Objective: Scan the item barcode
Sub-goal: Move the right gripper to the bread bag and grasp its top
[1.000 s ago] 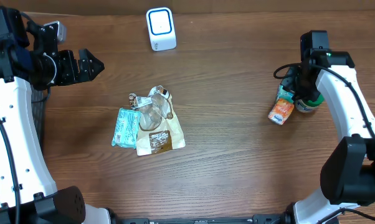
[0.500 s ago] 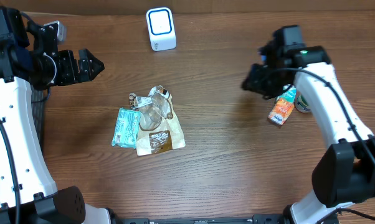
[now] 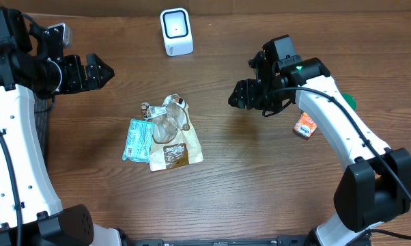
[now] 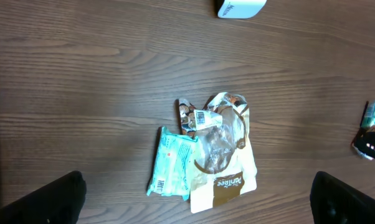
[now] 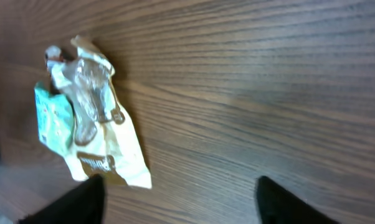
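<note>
Overhead view: the right arm is stretched in over the middle of the worktop (image 3: 260, 184). The right hand (image 3: 237, 100) points left toward the pile of snack packets (image 3: 166, 134), fingers spread with nothing between them. The left hand (image 3: 100, 70) hangs near the left edge, wide open and empty too. An orange packet (image 3: 304, 126) lies just beside the right forearm, partly hidden by it. The white scanner (image 3: 176, 31) sits at the far edge, well apart from everything.

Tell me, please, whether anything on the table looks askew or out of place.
The packets at mid-table lie in a crumpled, overlapping heap: teal packet, cream bag, clear wrapper on top. An orange pouch lies tilted, apart, on the right, partly hidden by the right arm.
</note>
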You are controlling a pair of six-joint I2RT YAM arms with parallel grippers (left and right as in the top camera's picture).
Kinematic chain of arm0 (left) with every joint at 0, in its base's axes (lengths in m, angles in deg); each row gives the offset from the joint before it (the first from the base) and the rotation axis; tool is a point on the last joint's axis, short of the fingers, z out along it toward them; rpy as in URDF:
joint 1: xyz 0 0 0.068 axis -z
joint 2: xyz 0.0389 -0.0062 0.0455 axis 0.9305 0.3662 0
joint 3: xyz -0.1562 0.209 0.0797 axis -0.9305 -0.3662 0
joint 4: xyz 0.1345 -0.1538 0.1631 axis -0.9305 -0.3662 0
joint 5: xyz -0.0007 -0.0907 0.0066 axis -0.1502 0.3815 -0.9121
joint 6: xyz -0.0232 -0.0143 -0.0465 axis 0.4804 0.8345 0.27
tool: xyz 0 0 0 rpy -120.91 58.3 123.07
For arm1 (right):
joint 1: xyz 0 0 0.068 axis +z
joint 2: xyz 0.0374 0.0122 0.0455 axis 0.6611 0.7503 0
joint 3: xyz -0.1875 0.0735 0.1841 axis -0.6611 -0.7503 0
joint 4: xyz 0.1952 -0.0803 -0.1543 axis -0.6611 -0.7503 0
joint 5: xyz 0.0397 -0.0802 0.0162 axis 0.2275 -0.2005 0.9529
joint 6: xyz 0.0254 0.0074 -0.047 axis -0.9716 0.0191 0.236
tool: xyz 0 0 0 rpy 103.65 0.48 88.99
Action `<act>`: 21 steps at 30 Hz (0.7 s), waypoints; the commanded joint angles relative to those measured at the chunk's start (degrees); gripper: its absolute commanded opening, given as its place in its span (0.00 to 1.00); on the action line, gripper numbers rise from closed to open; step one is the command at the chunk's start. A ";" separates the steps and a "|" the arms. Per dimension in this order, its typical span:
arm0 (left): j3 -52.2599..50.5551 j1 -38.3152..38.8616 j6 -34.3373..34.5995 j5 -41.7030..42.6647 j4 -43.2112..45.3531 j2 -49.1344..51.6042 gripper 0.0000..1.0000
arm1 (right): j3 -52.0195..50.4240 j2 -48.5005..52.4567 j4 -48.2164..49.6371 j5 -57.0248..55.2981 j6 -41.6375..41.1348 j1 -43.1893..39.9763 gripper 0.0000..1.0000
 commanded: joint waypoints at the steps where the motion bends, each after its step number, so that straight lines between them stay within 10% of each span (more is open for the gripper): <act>1: 0.28 0.44 -1.29 -0.02 0.00 -0.63 1.00 | -0.26 0.07 0.92 -0.07 0.33 -0.02 0.81; 21: 0.28 0.44 -1.29 -0.04 -0.02 -0.63 1.00 | -0.24 5.11 12.13 8.66 -1.44 3.45 0.77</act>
